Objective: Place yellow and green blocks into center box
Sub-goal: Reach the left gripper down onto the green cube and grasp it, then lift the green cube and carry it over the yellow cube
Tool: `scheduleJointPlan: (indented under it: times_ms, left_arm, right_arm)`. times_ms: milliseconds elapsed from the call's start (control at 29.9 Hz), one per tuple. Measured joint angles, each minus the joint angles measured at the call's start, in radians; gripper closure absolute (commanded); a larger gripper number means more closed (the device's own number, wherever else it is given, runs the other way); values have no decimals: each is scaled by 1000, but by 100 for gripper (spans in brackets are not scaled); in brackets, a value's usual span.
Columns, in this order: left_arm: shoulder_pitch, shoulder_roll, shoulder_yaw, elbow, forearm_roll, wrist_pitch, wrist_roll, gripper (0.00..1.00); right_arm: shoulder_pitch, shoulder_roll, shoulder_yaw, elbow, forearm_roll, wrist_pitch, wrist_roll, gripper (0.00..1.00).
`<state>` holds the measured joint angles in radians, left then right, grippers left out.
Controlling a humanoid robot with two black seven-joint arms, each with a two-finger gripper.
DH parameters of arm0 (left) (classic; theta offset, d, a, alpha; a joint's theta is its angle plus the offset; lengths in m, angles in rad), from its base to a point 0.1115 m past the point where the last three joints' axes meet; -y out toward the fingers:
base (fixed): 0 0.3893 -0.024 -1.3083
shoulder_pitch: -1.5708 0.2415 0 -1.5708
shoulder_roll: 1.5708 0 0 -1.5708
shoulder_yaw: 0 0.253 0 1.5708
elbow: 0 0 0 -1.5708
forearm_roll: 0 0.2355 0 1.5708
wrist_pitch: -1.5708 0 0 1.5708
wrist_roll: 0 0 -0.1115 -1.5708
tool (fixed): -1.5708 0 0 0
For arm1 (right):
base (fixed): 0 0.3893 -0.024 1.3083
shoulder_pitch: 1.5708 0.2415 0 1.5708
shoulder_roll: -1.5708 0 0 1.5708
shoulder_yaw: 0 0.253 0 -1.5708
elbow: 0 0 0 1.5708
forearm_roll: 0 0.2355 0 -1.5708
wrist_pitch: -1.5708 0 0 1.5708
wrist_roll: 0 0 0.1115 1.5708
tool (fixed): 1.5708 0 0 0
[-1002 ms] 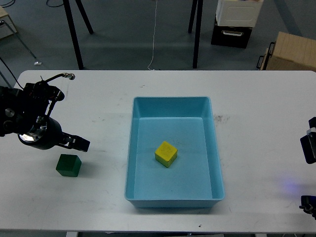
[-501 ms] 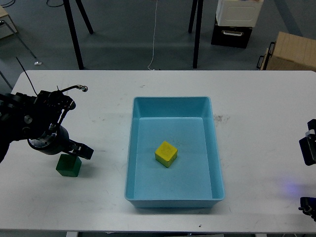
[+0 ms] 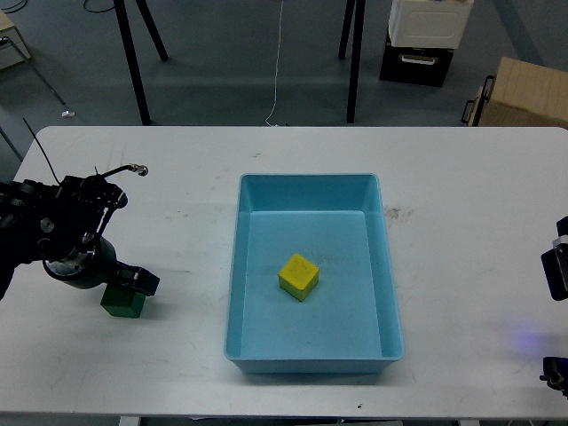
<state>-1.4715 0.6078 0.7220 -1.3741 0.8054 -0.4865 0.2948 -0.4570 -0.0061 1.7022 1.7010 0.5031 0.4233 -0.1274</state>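
Note:
The green block sits on the white table, left of the box. My left gripper hangs right over the block's top and covers its upper edge. It is dark and seen end-on, so I cannot tell its fingers apart. The yellow block lies inside the blue center box, near its middle. Only small dark parts of my right arm show at the right edge, far from both blocks. Its gripper state cannot be read.
The box rim stands between the green block and the yellow block. Beyond the table's far edge are black stand legs, a black-and-white case and a cardboard box.
My left gripper has moved down and toward me, from above and left of the green block to right over it. The blocks, the box and the right arm have not moved.

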Motion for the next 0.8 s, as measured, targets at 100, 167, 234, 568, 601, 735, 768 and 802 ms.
scheduleJointPlan:
  times_ms: [100, 167, 234, 568, 601, 735, 768, 802]
  left_arm:
    - [10, -1, -2, 0, 1, 2, 5, 26]
    - [16, -1, -2, 1, 5, 2, 9, 32]
    - [19, -1, -2, 0, 17, 2, 17, 43]
    - [14, 9, -5, -23, 50, 3, 43, 98]
    - [6, 15, -12, -24, 50, 4, 43, 99]
    - [-75, 19, -55, -24, 45, 0, 41, 99]
    - [-104, 13, -67, -24, 40, -1, 37, 99]
    - [-137, -1, -82, -24, 31, -1, 34, 99]
  right_arm:
    - [-1, -1, -1, 0, 0, 0, 0, 0]
    - [-4, -5, -1, -1, -1, 0, 0, 0]
    - [-8, -8, 0, -1, -1, 1, 0, 0]
    - [-27, -20, 1, -1, -1, 7, 0, 0]
    - [-30, -22, 1, -1, 0, 7, 0, 0]
    - [-39, -29, 2, -1, 0, 8, 0, 0]
    - [-42, -30, 2, -1, 0, 8, 0, 0]
    - [-45, -32, 1, -1, 0, 8, 0, 0]
